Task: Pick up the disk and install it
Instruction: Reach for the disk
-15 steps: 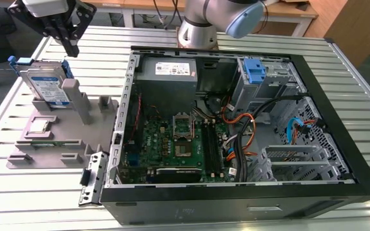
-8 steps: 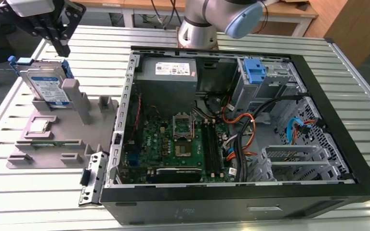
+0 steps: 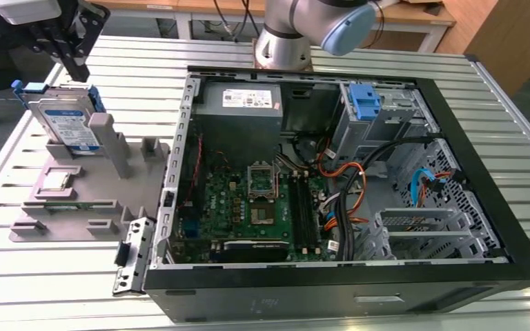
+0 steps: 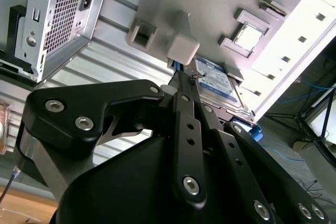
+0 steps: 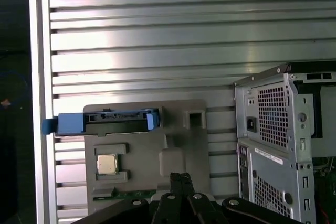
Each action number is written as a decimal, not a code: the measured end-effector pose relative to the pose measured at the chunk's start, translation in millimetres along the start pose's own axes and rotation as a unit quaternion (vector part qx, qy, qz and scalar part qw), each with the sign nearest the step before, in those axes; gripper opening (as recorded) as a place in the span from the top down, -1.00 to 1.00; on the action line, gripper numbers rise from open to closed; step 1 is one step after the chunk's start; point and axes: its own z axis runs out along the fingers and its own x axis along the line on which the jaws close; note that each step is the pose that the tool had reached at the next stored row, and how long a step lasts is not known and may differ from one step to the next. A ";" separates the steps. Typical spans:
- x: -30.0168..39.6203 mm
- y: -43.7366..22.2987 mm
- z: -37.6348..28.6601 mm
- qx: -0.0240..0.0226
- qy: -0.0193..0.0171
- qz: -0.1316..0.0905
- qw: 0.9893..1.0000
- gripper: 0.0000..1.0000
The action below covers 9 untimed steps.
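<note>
The disk (image 3: 66,123) stands on edge in a slot of the grey fixture (image 3: 76,200) at the exterior view's left, silver with a white-and-blue label and blue rails. In the first wrist view I look down on the disk's blue-railed top edge (image 5: 113,121), and the second wrist view catches the disk's label (image 4: 216,81). My gripper (image 3: 80,74) hangs just above the disk's upper edge, its black fingers (image 5: 181,178) pressed together and shut with nothing between them. In the second wrist view the gripper (image 4: 181,78) tapers to a point beside the disk.
The open computer case (image 3: 339,276) lies on the slatted metal table (image 3: 513,138), with the motherboard, a grey power-supply box (image 3: 239,103) and a blue bracket (image 3: 364,103) in the drive bay. The fixture also holds a processor chip (image 5: 107,164).
</note>
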 end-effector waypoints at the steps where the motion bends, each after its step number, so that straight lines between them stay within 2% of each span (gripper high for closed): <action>1: 1.5 -0.1 0.1 0.000 0.000 0.000 1.000 0.80; 3: 3.6 -0.3 0.3 0.000 0.000 -0.001 1.000 0.80; 9: 4.1 -0.3 0.4 -0.001 0.000 -0.001 1.000 0.80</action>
